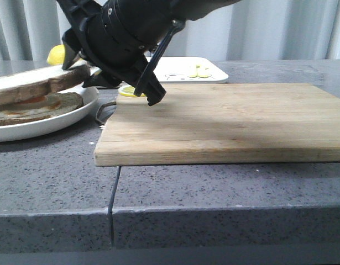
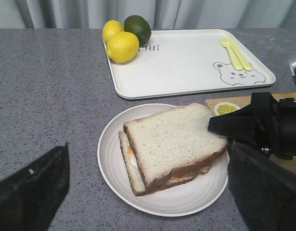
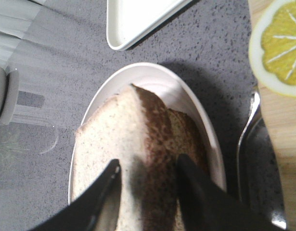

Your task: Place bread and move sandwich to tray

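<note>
The sandwich (image 2: 130,169) lies on a round white plate (image 2: 114,192), with fried egg showing at its edge. The bread (image 2: 172,139) is its top slice, pale with a dark crust, and sits tilted with its right end raised (image 1: 37,83). My right gripper (image 3: 148,163) is opening around that slice's crust edge (image 1: 84,74), one finger on the top face and one under it; it reaches in from the cutting-board side (image 2: 217,132). My left gripper (image 2: 148,147) hangs wide open above the plate, holding nothing. The white tray (image 2: 186,62) lies behind the plate.
Two lemons (image 2: 122,46) and a lime (image 2: 138,29) sit on the tray's far left corner. A wooden cutting board (image 1: 225,121) lies right of the plate, with a lemon slice (image 3: 280,45) on its corner and a metal handle (image 3: 246,139) at its end.
</note>
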`<state>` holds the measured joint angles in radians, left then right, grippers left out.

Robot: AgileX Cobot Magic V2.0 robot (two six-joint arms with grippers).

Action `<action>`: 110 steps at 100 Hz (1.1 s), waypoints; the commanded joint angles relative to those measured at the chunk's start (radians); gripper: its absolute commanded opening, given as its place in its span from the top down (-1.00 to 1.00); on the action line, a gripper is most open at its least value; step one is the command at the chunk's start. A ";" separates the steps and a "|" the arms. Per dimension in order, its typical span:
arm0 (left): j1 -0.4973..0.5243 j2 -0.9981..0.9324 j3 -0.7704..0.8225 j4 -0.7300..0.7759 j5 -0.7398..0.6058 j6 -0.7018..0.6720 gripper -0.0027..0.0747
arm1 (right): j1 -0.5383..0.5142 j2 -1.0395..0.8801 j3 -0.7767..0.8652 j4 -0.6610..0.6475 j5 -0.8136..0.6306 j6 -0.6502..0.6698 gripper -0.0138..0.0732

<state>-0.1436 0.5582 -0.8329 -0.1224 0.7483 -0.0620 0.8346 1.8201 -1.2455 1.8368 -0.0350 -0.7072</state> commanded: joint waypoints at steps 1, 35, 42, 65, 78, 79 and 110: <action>-0.007 0.009 -0.030 -0.006 -0.074 -0.009 -0.67 | 0.000 -0.047 -0.023 0.042 0.020 -0.042 -0.22; -0.007 0.009 -0.030 -0.006 -0.074 -0.009 -0.67 | 0.000 -0.075 -0.023 0.026 -0.025 -0.056 -0.26; -0.007 0.009 -0.030 -0.006 -0.074 -0.009 -0.67 | -0.001 -0.097 -0.024 0.003 -0.036 -0.056 -0.26; -0.007 0.009 -0.030 -0.006 -0.074 -0.009 -0.67 | -0.011 -0.251 -0.024 -0.228 -0.118 -0.093 -0.26; -0.007 0.009 -0.030 -0.006 -0.074 -0.009 -0.67 | -0.045 -0.359 -0.024 -0.453 -0.102 -0.098 -0.26; -0.007 0.009 -0.030 -0.006 -0.074 -0.009 -0.67 | -0.050 -0.371 -0.024 -0.464 -0.100 -0.098 -0.26; -0.007 0.009 -0.030 -0.006 -0.074 -0.009 -0.67 | -0.262 -0.643 0.061 -1.023 0.009 0.118 -0.26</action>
<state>-0.1436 0.5582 -0.8329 -0.1224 0.7483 -0.0620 0.6508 1.2843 -1.1900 1.0100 -0.0495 -0.6947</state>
